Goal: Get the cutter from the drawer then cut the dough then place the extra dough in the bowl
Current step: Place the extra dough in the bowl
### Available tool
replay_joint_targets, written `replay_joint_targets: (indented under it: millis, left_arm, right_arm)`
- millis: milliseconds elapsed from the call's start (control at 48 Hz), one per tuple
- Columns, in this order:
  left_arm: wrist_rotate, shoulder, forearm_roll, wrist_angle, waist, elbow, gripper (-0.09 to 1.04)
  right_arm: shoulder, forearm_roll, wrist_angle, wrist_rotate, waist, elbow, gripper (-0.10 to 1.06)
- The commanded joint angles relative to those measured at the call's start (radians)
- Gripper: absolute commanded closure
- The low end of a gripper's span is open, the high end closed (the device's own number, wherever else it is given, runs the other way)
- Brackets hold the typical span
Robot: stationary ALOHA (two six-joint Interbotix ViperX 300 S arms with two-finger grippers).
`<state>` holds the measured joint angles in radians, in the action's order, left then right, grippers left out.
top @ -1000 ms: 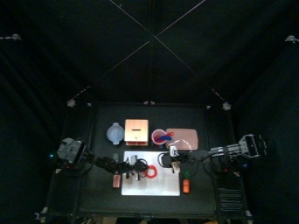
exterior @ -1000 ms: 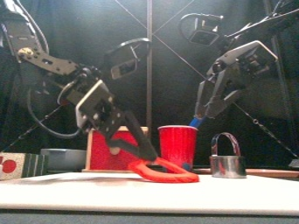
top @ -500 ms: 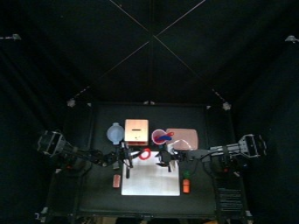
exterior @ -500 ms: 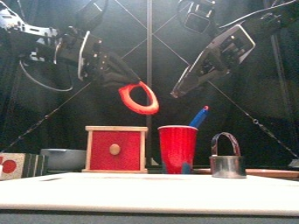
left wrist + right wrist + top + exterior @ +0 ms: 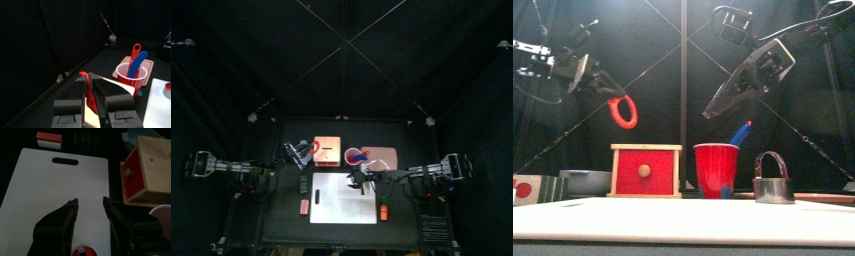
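Black curtains surround a table bearing a white cutting board.

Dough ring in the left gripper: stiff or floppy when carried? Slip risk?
Probably soft but not limp: the dough ring hangs from the left gripper as an open loop, elongated rather than collapsed. Likely light, since a pinch on one edge carries it. Slip seems unlikely; the jaws are shut on its band.

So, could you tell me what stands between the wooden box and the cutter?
In the front view, the red cup, holding a blue knife, shows between the wooden box and the cutter.
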<state>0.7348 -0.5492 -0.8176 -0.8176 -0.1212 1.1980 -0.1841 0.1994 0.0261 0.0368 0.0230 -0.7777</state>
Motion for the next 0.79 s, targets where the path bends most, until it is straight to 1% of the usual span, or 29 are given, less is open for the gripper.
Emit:
replay_joint_targets:
  millis: [21, 146, 271, 354, 458, 562, 667, 792]
  left_arm:
    - [-0.014, -0.064, -0.064, -0.009, -0.011, 0.063, 0.40]
    - [-0.028, -0.086, -0.101, 0.006, -0.020, 0.107, 0.40]
    - [-0.023, -0.044, -0.086, 0.075, -0.040, 0.112, 0.35]
    - [-0.031, 0.000, -0.069, 0.115, -0.072, 0.103, 0.28]
    - [-0.034, 0.058, -0.075, 0.124, -0.124, 0.094, 0.14]
    - [-0.035, 0.080, -0.114, 0.123, -0.156, 0.084, 0.06]
    - [-0.034, 0.080, -0.156, 0.120, -0.166, 0.081, 0.04]
    - [-0.034, 0.080, -0.158, 0.121, -0.166, 0.083, 0.03]
  right_arm:
    - [-0.008, -0.003, 0.011, 0.000, 0.006, 0.009, 0.16]
    - [0.002, -0.003, 0.020, -0.002, 0.009, 0.012, 0.16]
    - [0.014, -0.003, 0.032, 0.000, 0.012, 0.020, 0.16]
    - [0.021, -0.005, 0.043, 0.000, 0.008, 0.028, 0.16]
    - [0.032, -0.017, 0.044, 0.000, 0.006, 0.037, 0.16]
    - [0.037, -0.037, 0.044, 0.000, 0.005, 0.044, 0.16]
    - [0.038, -0.052, 0.044, 0.000, 0.005, 0.044, 0.16]
    - [0.038, -0.067, 0.044, 0.000, 0.005, 0.044, 0.16]
